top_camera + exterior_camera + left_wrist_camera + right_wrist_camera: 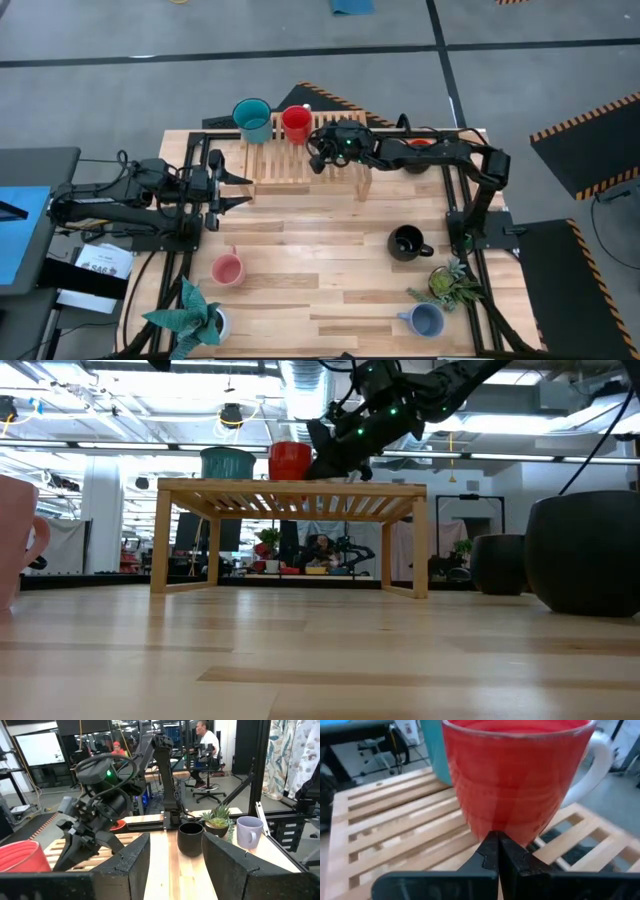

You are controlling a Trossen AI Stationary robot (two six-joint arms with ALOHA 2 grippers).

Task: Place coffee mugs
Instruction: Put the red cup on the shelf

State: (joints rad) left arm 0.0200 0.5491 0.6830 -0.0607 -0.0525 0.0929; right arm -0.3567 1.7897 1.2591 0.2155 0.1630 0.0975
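A teal mug (252, 120) and a red mug (296, 123) stand upright on the slatted wooden rack (280, 165) at the table's far side. My right gripper (497, 851) is shut, its tips level at the foot of the red mug (512, 780) on the mug's right side. My left gripper (240, 190) waits open at the rack's left end. On the table stand the pink mug (228, 268), the black mug (407, 242) and the pale blue mug (425, 320). The right arm mostly hides an orange mug (420, 143). My right gripper points its shut fingertips (490, 847) level at the red mug's lower wall (507, 827), coming from the table's right. Whether the tips touch the wall I cannot tell. The mug stands upright on the rack slats.
Two potted leafy plants stand near the front, one at the left (200, 318) and one at the right (452, 283) beside the pale blue mug. Bare wood lies between the rack and the near mugs. People sit in the room beyond the table (205, 742).
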